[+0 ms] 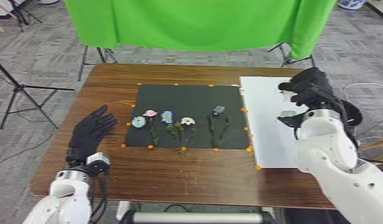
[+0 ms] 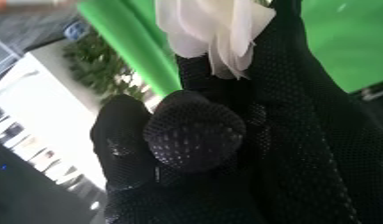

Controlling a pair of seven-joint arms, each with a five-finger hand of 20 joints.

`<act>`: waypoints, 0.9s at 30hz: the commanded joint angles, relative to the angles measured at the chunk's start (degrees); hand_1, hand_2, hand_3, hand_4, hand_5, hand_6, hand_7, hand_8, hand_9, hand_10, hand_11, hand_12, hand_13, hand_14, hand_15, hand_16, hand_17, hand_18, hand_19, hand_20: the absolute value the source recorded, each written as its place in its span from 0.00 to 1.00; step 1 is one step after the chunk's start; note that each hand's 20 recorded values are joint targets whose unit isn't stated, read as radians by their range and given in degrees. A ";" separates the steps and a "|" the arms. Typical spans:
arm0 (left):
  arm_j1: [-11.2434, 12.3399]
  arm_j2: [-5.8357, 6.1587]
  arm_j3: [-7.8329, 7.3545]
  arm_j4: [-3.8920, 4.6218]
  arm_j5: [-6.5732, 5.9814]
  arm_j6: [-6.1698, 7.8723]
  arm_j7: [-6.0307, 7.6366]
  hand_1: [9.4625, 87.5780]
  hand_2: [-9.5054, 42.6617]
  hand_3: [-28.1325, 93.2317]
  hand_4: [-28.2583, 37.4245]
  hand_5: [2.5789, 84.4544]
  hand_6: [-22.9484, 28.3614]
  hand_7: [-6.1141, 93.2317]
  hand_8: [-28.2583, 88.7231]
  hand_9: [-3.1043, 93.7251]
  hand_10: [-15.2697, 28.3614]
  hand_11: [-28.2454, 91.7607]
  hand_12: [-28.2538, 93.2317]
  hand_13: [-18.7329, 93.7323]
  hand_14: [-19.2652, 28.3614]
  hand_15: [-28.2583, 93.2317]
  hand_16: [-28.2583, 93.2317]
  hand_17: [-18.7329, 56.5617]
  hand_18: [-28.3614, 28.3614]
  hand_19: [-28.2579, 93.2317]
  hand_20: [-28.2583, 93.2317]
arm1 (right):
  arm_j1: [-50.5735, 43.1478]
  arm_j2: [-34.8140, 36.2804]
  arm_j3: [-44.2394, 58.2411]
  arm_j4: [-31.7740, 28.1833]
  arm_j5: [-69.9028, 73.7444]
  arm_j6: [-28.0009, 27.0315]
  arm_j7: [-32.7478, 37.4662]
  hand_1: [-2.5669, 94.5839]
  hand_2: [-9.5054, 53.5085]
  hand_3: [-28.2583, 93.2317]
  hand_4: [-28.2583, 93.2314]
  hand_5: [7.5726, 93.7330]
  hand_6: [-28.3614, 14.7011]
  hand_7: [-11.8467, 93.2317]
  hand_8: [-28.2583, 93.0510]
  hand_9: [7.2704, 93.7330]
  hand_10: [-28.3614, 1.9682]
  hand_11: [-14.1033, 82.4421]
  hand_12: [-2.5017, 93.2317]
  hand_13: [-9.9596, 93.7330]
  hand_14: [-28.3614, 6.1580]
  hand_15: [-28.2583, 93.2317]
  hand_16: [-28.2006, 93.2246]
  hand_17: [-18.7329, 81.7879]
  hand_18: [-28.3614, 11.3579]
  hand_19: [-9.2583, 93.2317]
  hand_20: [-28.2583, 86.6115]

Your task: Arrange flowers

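Note:
In the head view, my right hand (image 1: 310,86) is over the far right of the table, above the edge of the white sheet (image 1: 269,135). Its curled glove (image 2: 194,132) pinches a white flower (image 2: 214,27) by the petals' base in the right wrist view; the stem is hidden. On the black mat (image 1: 192,95) lie a light blue flower (image 1: 139,121), a pink one (image 1: 150,113), a blue one (image 1: 166,117), a white one (image 1: 187,121) and a grey-blue one (image 1: 218,110). My left hand (image 1: 91,131) is left of the mat, fingers straight.
Small orange markers (image 1: 250,149) line the mat's edge. A dark round shape (image 1: 351,113) stands beside my right wrist. Green cloth (image 1: 201,25) hangs behind the brown table (image 1: 183,175). Green foliage with white blossoms (image 2: 99,60) shows beyond the hand in the wrist view.

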 commanded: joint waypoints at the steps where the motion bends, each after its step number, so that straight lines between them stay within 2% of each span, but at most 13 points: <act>1: 0.54 -0.21 0.61 0.33 0.73 -1.06 -0.93 0.15 0.07 0.83 0.02 0.50 0.47 0.19 0.18 0.49 0.64 0.38 0.33 0.48 0.76 0.37 0.25 0.32 0.72 0.28 0.38 | -3.84 -1.52 -2.89 -2.07 -9.70 -2.42 -2.84 0.61 0.00 0.78 0.06 0.86 0.69 0.32 0.26 0.91 0.54 0.23 0.36 0.99 0.79 0.72 0.48 0.82 0.35 1.00 0.73; 9: 0.80 -0.29 0.43 0.25 0.71 -0.84 -0.46 0.15 0.07 0.83 0.02 0.51 0.47 0.19 0.18 0.49 0.64 0.38 0.33 0.48 0.76 0.37 0.25 0.32 0.73 0.28 0.38 | -2.76 -0.61 -7.49 -1.81 -13.34 -3.50 -5.30 0.61 0.00 0.78 0.05 0.85 0.70 0.32 0.26 0.91 0.56 0.23 0.36 0.99 0.79 0.73 0.48 0.82 0.35 1.00 0.73; 13: 0.75 -0.42 0.55 0.25 0.67 -0.64 -0.75 0.15 0.07 0.83 0.02 0.50 0.46 0.19 0.18 0.49 0.64 0.38 0.33 0.48 0.76 0.37 0.25 0.32 0.72 0.28 0.38 | -0.62 -0.66 -11.01 -1.19 -13.43 -4.66 -6.00 0.61 0.00 0.78 0.06 0.85 0.70 0.32 0.26 0.91 0.56 0.23 0.36 0.99 0.79 0.73 0.48 0.81 0.35 1.00 0.73; 15: 0.46 -0.51 0.66 0.41 0.65 -1.09 -0.72 0.15 0.07 0.83 0.02 0.50 0.46 0.19 0.18 0.49 0.64 0.38 0.33 0.48 0.76 0.37 0.25 0.32 0.72 0.28 0.38 | 0.20 -0.50 -12.57 -0.74 -14.01 -5.08 -6.19 0.61 0.00 0.78 0.06 0.85 0.70 0.33 0.26 0.91 0.57 0.23 0.36 0.99 0.79 0.73 0.48 0.81 0.35 1.00 0.73; 20: 0.27 -0.59 0.86 0.38 0.55 -1.14 -0.80 0.16 0.07 0.83 0.02 0.50 0.46 0.19 0.18 0.49 0.64 0.38 0.33 0.48 0.76 0.37 0.25 0.32 0.72 0.28 0.38 | 1.67 -0.29 -16.03 0.64 -15.15 -6.29 -6.70 0.60 0.00 0.78 0.06 0.85 0.71 0.33 0.25 0.91 0.58 0.22 0.36 0.99 0.79 0.73 0.48 0.81 0.35 1.00 0.73; 27: 0.72 -0.67 0.46 0.29 0.52 -1.07 -0.83 0.16 0.06 0.83 0.02 0.50 0.46 0.19 0.18 0.49 0.64 0.38 0.33 0.48 0.76 0.37 0.25 0.32 0.72 0.27 0.38 | 2.32 -0.81 -18.09 2.34 -15.18 -6.87 -6.80 0.60 0.00 0.78 0.06 0.84 0.72 0.33 0.25 0.90 0.58 0.23 0.35 0.99 0.79 0.73 0.48 0.81 0.35 1.00 0.74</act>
